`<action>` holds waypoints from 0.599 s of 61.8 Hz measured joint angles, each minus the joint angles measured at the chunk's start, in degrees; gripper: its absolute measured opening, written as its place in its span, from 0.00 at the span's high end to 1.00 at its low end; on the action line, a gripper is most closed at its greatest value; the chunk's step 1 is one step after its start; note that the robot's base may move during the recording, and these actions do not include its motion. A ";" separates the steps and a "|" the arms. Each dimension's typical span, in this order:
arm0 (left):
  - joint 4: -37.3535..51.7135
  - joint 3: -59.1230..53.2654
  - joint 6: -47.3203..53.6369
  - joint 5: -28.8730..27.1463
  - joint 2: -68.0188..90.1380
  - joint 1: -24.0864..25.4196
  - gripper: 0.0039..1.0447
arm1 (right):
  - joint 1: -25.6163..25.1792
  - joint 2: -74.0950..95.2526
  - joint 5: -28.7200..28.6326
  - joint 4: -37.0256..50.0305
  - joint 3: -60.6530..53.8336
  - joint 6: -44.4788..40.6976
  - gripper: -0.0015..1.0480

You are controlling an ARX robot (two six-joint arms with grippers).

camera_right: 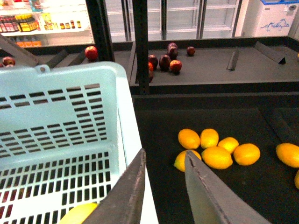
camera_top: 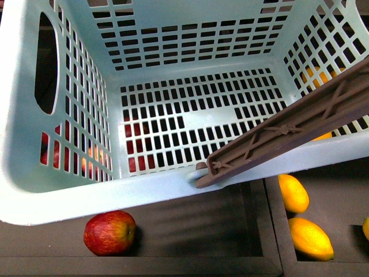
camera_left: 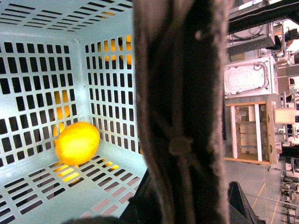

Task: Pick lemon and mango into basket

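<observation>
The pale aqua basket (camera_top: 173,75) fills the front view, with its brown ribbed handle (camera_top: 300,124) slanting across the right side. My left gripper (camera_left: 187,207) is shut on the basket's handle (camera_left: 180,93), which blocks most of the left wrist view. One yellow lemon (camera_left: 77,142) lies on the basket floor near a corner; it also shows in the right wrist view (camera_right: 77,213). My right gripper (camera_right: 164,152) is open and empty, just outside the basket's rim (camera_right: 128,121), above loose lemons (camera_right: 217,156). A red-and-yellow fruit (camera_top: 109,232) lies below the basket.
More lemons (camera_top: 311,238) lie in the dark shelf compartment at the right, behind a divider (camera_top: 271,219). Dark red apples (camera_right: 163,60) sit on the shelf further back. Upright black posts (camera_right: 140,42) stand behind the basket.
</observation>
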 joint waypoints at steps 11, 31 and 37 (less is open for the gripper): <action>0.00 0.00 -0.11 0.07 0.00 0.00 0.96 | 0.00 -3.69 0.00 -0.98 -2.69 -0.17 0.98; 0.00 0.00 -0.09 0.07 0.00 0.00 0.96 | 0.00 -9.31 0.00 -3.63 -5.31 -0.26 0.85; 0.00 0.00 -0.11 0.09 0.00 -0.02 0.96 | 0.00 -9.33 0.00 -3.63 -5.40 -0.26 0.70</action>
